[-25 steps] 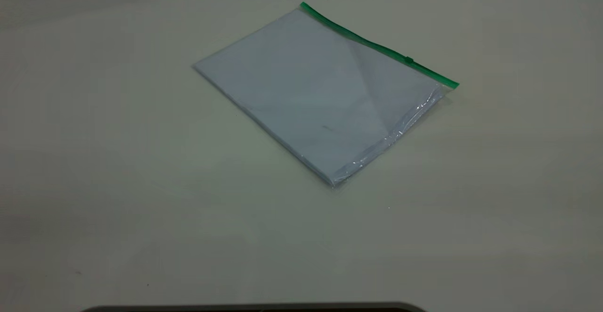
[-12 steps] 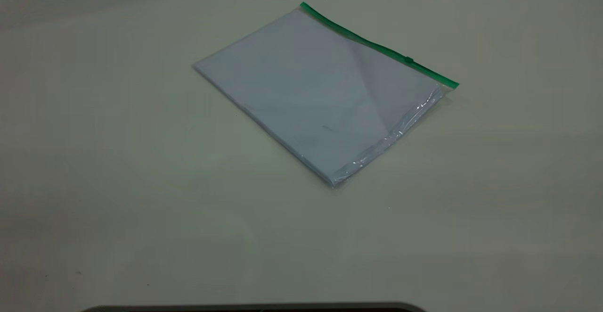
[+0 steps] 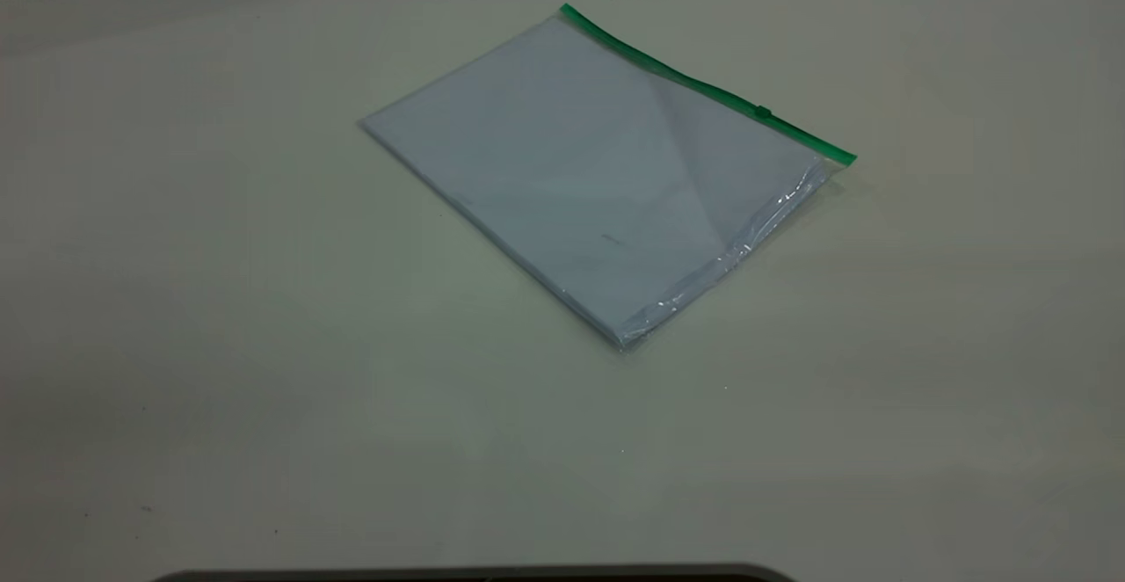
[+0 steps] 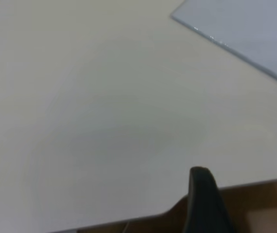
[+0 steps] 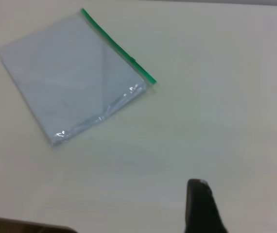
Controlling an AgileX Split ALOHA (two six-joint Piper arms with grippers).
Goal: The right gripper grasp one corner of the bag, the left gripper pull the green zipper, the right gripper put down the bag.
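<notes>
You are looking at a pale table (image 3: 264,345) lying nearly bare, with the bag (image 3: 598,178) resting flat and untouched toward its far side, well apart from both pincers. The green zipper (image 3: 703,85) is running along the bag's far long edge, its small slider tab (image 3: 763,112) sitting nearer the right-hand corner. The right gripper (image 5: 204,208) is hanging well short of the bag, only one dark finger showing at the edge of its own wrist camera, so you cannot tell whether it is standing wide or narrow. The left gripper (image 4: 204,201) is waiting back by the table's near edge, the bag's nearest corner (image 4: 175,17) far ahead of it, and it is standing open. No step of the task is looking begun. Judging from here, the risk is lying in the first grasp: the bag is lying flush and slick on the table, so a pincer coming down flat is likely to slide off the corner or push the whole bag away rather than lift it, and a weak hold would let the bag drag when the slider is pulled. The exterior view is showing neither arm; only the wrist views are revealing the fingers, and the exterior and right wrist views are both giving the bag whole with its zipper.
</notes>
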